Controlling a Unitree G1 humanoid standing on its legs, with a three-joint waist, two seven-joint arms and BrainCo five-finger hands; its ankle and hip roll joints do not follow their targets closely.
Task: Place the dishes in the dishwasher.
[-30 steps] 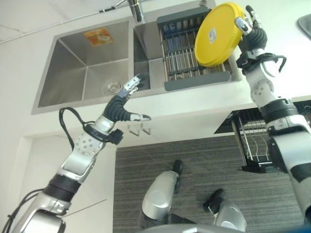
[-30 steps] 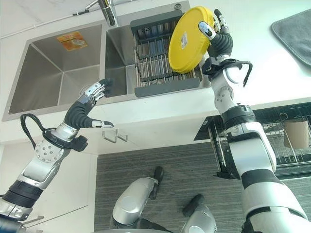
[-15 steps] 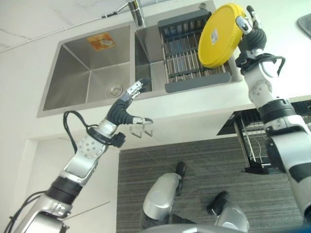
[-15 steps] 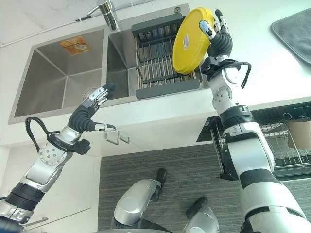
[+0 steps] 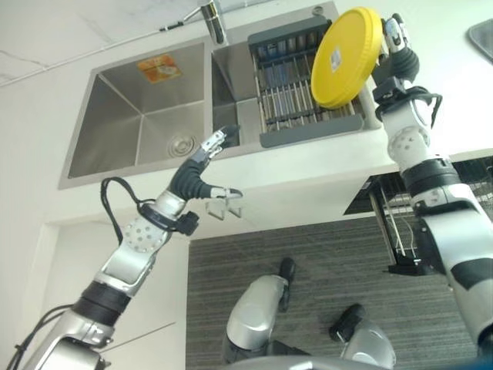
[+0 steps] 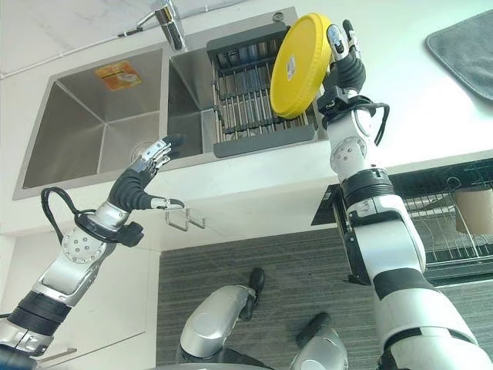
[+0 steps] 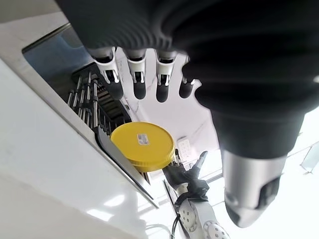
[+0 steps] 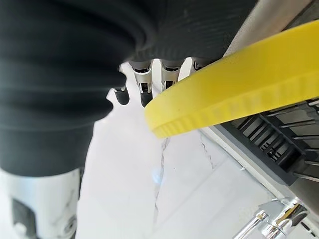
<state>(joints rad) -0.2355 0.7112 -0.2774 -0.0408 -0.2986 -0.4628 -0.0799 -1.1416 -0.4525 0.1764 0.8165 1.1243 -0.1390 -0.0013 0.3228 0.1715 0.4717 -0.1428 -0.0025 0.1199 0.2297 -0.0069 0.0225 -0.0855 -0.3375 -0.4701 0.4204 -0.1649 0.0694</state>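
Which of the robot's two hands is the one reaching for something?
Its right hand, raised over the drying rack in the sink, is open beside a yellow plate, not yet gripping it. The left hand hovers with straight fingers at the sink's front rim, holding nothing.

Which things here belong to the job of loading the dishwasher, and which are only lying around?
Part of the job:
- yellow plate, resting in the drying rack
- right robot hand, open beside the plate
- dishwasher rack, pulled out below the counter

Not part of it now:
- drying rack in the sink
- sink
- tap
- grey cloth
- left robot hand, idle, open
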